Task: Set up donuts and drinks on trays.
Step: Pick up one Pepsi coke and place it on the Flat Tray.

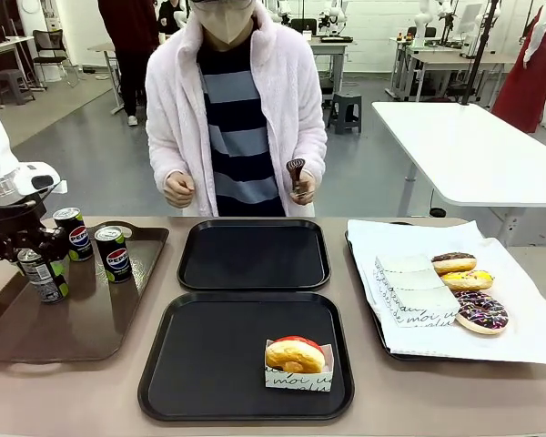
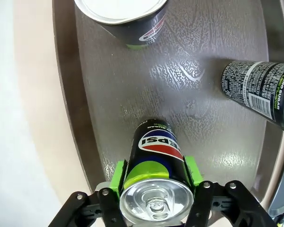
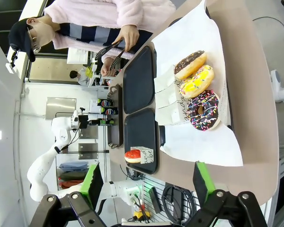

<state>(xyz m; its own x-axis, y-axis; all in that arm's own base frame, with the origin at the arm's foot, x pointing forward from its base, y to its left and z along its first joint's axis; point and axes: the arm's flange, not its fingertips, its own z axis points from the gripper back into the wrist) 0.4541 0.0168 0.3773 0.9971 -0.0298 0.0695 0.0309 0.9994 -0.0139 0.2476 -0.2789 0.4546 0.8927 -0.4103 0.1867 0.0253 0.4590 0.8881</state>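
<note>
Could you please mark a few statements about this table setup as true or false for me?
1. The near black tray holds one red-iced donut. True.
2. The left gripper has its jaws shut on a Pepsi can. True.
3. The other two cans stand on the far black tray. False: the other cans stand on the brown tray; the far black tray bears nothing.
4. The right gripper grips a donut. False: the right gripper has its jaws open with nothing between them.
5. Three donuts lie on the white paper. True: a chocolate donut, a yellow donut and a sprinkled donut.
</note>
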